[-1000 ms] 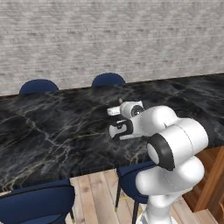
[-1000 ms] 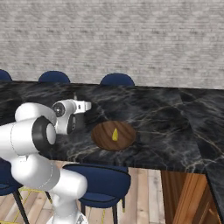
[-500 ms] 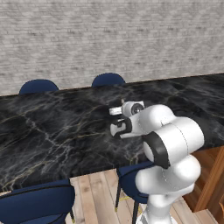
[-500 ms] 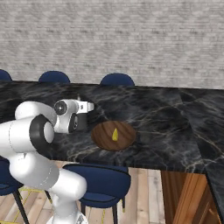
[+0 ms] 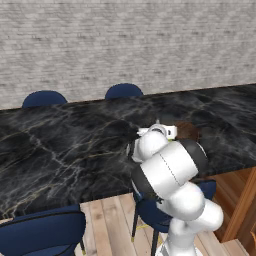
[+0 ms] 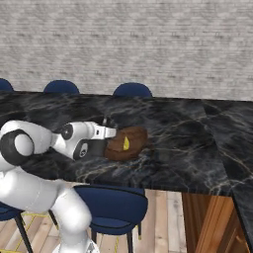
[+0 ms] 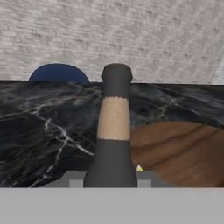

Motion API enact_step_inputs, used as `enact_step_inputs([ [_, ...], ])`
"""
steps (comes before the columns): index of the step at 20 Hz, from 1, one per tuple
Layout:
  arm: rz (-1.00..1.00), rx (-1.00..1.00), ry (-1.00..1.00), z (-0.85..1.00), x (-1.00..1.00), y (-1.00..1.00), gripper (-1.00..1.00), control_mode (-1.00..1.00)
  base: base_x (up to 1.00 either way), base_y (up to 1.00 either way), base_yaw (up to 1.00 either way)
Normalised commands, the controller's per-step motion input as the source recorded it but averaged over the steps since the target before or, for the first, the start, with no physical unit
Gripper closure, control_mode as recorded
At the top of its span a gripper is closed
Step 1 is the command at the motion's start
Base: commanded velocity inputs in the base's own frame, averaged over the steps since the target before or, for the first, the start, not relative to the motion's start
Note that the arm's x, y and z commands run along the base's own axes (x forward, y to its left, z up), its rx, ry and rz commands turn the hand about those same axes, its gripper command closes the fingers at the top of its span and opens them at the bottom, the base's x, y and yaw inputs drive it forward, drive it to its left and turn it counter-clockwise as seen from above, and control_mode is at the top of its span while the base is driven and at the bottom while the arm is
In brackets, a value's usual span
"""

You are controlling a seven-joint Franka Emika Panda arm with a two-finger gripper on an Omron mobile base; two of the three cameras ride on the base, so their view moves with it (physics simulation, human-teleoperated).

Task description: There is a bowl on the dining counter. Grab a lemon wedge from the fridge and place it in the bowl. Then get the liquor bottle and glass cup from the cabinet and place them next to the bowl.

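In the hand view my gripper (image 7: 110, 181) is shut on the liquor bottle (image 7: 114, 131), a dark upright bottle with a tan band around its neck. Just right of the bottle lies the brown wooden bowl (image 7: 179, 151) on the black marble dining counter (image 7: 43, 131). A tip of the yellow lemon wedge (image 7: 139, 168) peeks out beside the bottle. From the right base view the lemon wedge (image 6: 126, 143) rests inside the bowl (image 6: 136, 141), and my gripper (image 6: 113, 134) hovers at the bowl's left rim. The arm hides most of the bowl (image 5: 187, 131) in the left base view. The glass cup, fridge and cabinet are out of view.
Blue chairs (image 6: 132, 90) (image 5: 123, 91) line the far side of the counter below a grey brick wall. Another blue chair (image 6: 111, 207) stands at the near side beside my base. The counter's wooden end panel (image 6: 207, 222) is at the right.
My hand has moved right, over the counter, up to the bowl's left rim. The elbow has swung forward and covers the hand in the left base view. The bowl and wedge have tilted and shifted back a little.
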Motion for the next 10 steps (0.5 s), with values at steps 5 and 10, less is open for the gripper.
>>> enact_step_inputs([
  [5,-0.23,0.0,-0.1,0.0,0.0,0.34,1.0,-1.0,0.0,0.0,0.0],
  [10,-0.17,0.0,-0.15,0.2,0.0,0.38,1.0,-1.0,0.0,0.0,0.0],
])
